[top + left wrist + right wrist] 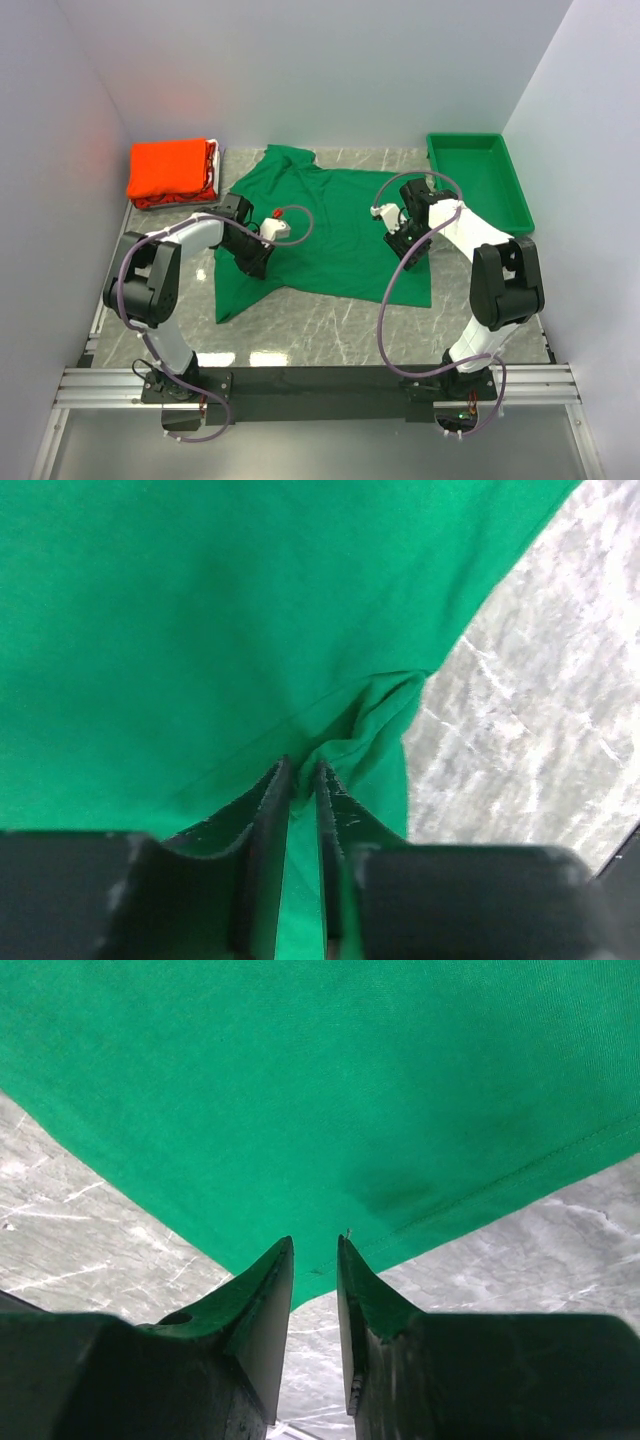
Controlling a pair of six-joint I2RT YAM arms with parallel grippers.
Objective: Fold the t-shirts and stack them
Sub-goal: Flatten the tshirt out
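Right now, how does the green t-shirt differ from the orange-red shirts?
The green t-shirt lies spread open at mid-table, while the orange-red shirts sit folded in a stack at the far left corner. The green t-shirt covers far more surface than the orange-red shirts do. Both are cloth resting on the marble tabletop.

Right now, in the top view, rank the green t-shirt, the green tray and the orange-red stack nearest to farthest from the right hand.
1. green t-shirt: at the right hand, centre.
2. green tray: back right.
3. orange-red stack: back left.
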